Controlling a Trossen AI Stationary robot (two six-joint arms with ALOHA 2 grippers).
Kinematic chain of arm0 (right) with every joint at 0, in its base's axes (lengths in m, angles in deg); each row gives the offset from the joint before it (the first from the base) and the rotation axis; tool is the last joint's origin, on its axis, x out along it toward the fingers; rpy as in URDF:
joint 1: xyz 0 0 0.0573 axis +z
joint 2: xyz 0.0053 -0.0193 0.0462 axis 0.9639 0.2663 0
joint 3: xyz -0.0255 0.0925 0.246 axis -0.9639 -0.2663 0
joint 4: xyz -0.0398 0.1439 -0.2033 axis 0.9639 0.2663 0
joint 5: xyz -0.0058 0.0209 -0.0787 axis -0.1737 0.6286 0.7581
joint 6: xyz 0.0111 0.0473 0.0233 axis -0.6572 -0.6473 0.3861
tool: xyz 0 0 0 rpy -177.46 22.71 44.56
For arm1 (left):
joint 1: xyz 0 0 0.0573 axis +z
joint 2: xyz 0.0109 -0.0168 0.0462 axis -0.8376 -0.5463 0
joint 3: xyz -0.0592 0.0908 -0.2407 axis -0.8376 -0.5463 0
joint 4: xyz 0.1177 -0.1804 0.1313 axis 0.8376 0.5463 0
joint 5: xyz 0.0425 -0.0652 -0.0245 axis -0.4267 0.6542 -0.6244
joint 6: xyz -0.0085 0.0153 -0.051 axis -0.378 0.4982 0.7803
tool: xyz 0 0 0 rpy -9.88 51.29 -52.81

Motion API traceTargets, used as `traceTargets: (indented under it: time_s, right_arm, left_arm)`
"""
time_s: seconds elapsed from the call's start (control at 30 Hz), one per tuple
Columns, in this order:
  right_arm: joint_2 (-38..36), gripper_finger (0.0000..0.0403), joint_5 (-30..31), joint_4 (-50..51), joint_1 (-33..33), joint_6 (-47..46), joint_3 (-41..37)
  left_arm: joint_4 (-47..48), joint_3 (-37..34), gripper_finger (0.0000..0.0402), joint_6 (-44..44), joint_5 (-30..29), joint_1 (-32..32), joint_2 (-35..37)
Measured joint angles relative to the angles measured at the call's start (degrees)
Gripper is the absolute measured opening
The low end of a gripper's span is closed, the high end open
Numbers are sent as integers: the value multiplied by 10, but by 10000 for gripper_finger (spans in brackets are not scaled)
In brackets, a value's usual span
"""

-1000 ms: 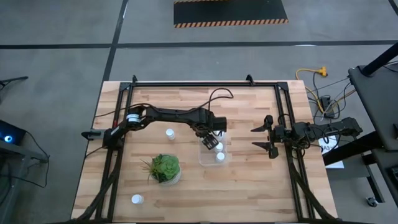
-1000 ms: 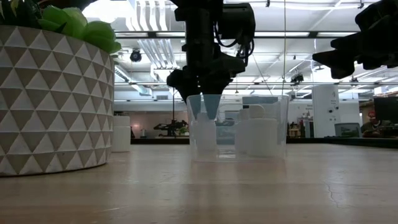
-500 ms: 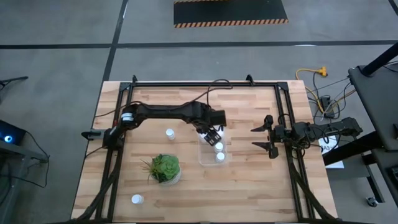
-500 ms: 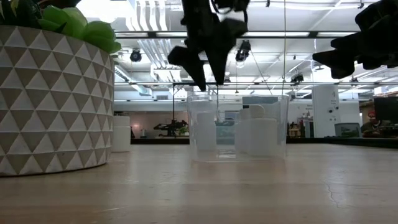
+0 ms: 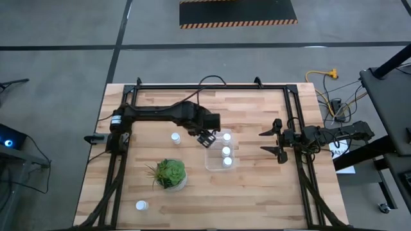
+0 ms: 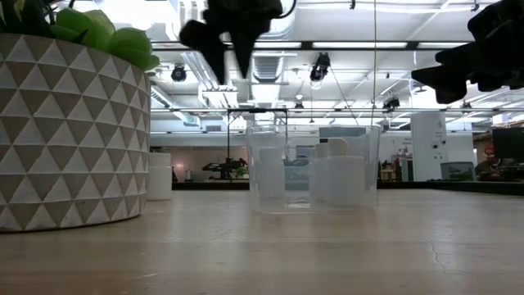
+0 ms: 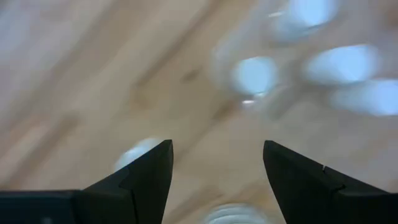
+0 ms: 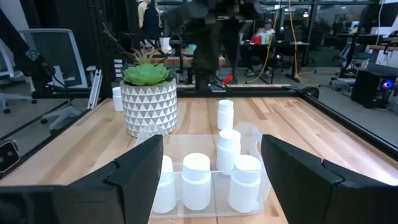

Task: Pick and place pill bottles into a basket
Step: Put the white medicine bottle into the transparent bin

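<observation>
The clear basket [image 5: 210, 162] stands mid-table, with three white caps of pill bottles [image 5: 225, 151] showing in it; the right wrist view shows these bottles [image 8: 196, 180] upright. My left gripper [image 5: 205, 136] hangs open and empty, high above the table [image 6: 223, 45], just off the basket's far left corner. One loose bottle [image 5: 175, 137] stands left of it, and another [image 5: 141, 205] stands near the front left. My right gripper [image 5: 273, 142] waits open at the table's right side, pointing level at the basket [image 8: 205, 205].
A green plant in a white patterned pot [image 5: 170, 173] stands near the front, left of the basket, and fills the left of the low view [image 6: 74, 131]. Black frame rails [image 5: 292, 128] run along the table's sides. Bare wood lies at the far side.
My left gripper has risen out of the basket and drifted toward the table's left edge, rolling its wrist somewhat. Its fingers stay as far apart as before. The bottle that stood between them remains upright in the basket.
</observation>
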Motion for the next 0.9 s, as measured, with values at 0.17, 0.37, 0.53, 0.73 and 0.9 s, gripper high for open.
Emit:
traceTargets:
  time_s: [0.17,0.37,0.53,0.73,0.9]
  right_arm:
    - [0,260,0,0,0,0,0]
    - [0,260,0,0,0,1,0]
    - [0,260,0,0,0,1,0]
    - [0,260,0,0,0,0,0]
    - [0,260,0,0,0,0,0]
  left_arm:
    - [47,-14,231,0,-24,-4,12]
    - [51,-48,231,-5,-4,-7,25]
    - [51,-103,231,-21,4,-8,46]
    - [2,-201,231,-18,18,-8,99]
    - [-62,-266,231,-16,31,-4,143]
